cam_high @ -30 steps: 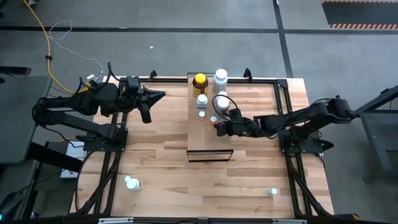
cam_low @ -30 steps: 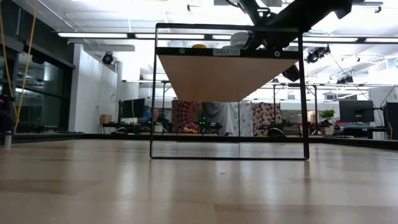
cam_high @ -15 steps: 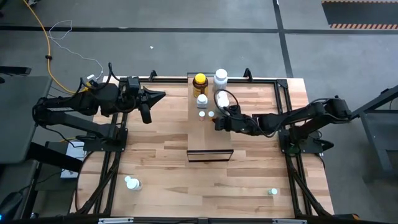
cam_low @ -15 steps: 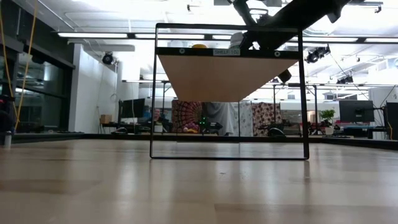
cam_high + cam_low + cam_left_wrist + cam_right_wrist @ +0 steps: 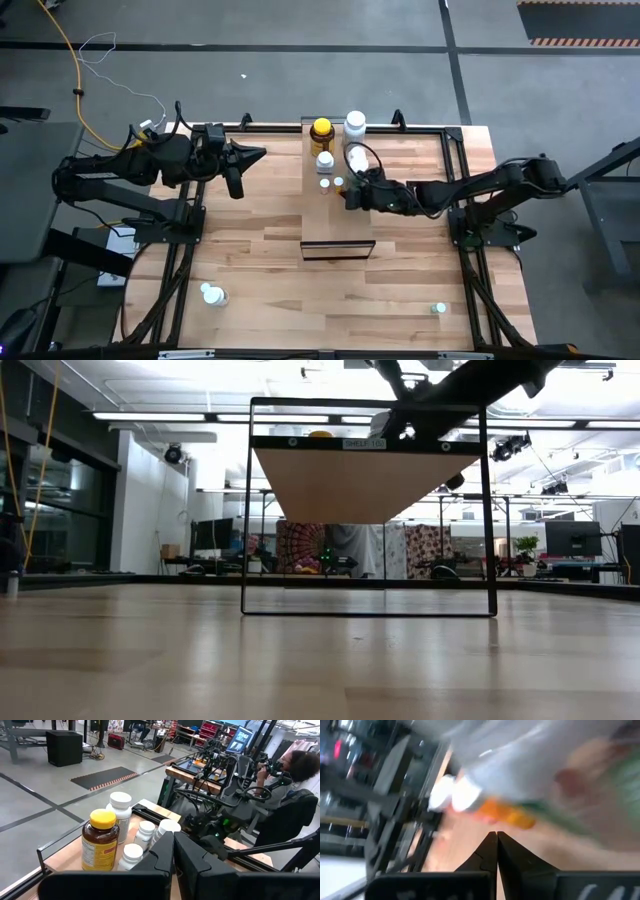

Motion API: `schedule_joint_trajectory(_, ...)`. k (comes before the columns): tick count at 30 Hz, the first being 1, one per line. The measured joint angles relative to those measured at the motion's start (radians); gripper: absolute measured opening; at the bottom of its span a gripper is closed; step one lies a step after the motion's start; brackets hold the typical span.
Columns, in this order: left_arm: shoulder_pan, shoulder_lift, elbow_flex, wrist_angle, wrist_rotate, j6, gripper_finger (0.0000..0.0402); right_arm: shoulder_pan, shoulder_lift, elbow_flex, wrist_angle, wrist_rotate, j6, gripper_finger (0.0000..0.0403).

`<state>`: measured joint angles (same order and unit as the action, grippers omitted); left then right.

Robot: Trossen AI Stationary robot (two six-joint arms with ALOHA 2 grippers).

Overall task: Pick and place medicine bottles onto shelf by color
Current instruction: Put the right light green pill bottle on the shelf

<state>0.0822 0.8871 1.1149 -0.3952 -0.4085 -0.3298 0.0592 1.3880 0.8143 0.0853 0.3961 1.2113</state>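
On the shelf, bottles cluster at the far end by color; right gripper hovers beside them, jaws pressed together, empty; left gripper waits, closed.

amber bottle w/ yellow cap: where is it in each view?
High: amber bottle at the shelf's far end, left of a white bottle.
Low: only its yellow cap shows above the shelf.
Left wrist: left of centre.
Right wrist: cannot tell.
Shared landmark: the shelf.
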Motion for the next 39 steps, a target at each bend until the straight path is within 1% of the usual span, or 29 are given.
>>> schedule_joint_trajectory(3, 0.0, -0.001, 0.0, 0.0, -0.001, 0.0, 0.0003, 0.001, -0.03, 0.0, -0.008, -0.072, -0.077, 0.0)
schedule_joint_trajectory(6, 0.0, -0.003, 0.0, 0.0, 0.012, -0.016, 0.0003, 0.001, -0.09, 0.0, -0.029, -0.152, -0.161, 0.0)
schedule_joint_trajectory(11, -0.002, -0.004, -0.012, 0.009, 0.046, -0.068, 0.0002, 0.036, -0.222, 0.0, -0.071, -0.298, -0.436, 0.0)
schedule_joint_trajectory(14, -0.024, -0.018, -0.077, 0.068, 0.023, -0.069, 0.0001, 0.07, -0.299, 0.0, -0.109, -0.353, -0.554, 0.0)
schedule_joint_trajectory(17, -0.055, -0.041, -0.195, 0.236, 0.023, -0.069, 0.0001, 0.094, -0.363, 0.0, -0.162, -0.35, -0.61, 0.0)
schedule_joint_trajectory(20, -0.085, -0.06, -0.33, 0.439, 0.054, -0.063, 0.0001, 0.111, -0.412, 0.0, -0.216, -0.336, -0.644, 0.0)
schedule_joint_trajectory(22, -0.107, -0.068, -0.409, 0.538, 0.072, -0.065, 0.0, 0.115, -0.437, 0.0, -0.244, -0.335, -0.67, 0.0)
schedule_joint_trajectory(24, -0.126, -0.068, -0.461, 0.61, 0.078, -0.08, 0.0001, 0.115, -0.458, 0.0, -0.271, -0.334, -0.684, 0.0)
schedule_joint_trajectory(26, -0.142, -0.068, -0.492, 0.647, 0.072, -0.091, 0.0, 0.114, -0.47, 0.0, -0.282, -0.332, -0.695, 0.0)
schedule_joint_trajectory(30, -0.157, -0.069, -0.498, 0.665, 0.034, -0.073, 0.0001, 0.114, -0.479, 0.0, -0.29, -0.335, -0.719, 0.0)
schedule_joint_trajectory(34, -0.157, -0.069, -0.497, 0.69, 0.03, -0.025, 0.0, 0.114, -0.479, 0.0, -0.289, -0.346, -0.76, 0.0)
schedule_joint_trajectory(39, -0.154, -0.069, -0.497, 0.687, 0.031, -0.017, 0.0004, 0.114, -0.479, 0.0, -0.288, -0.35, -0.775, 0.0)
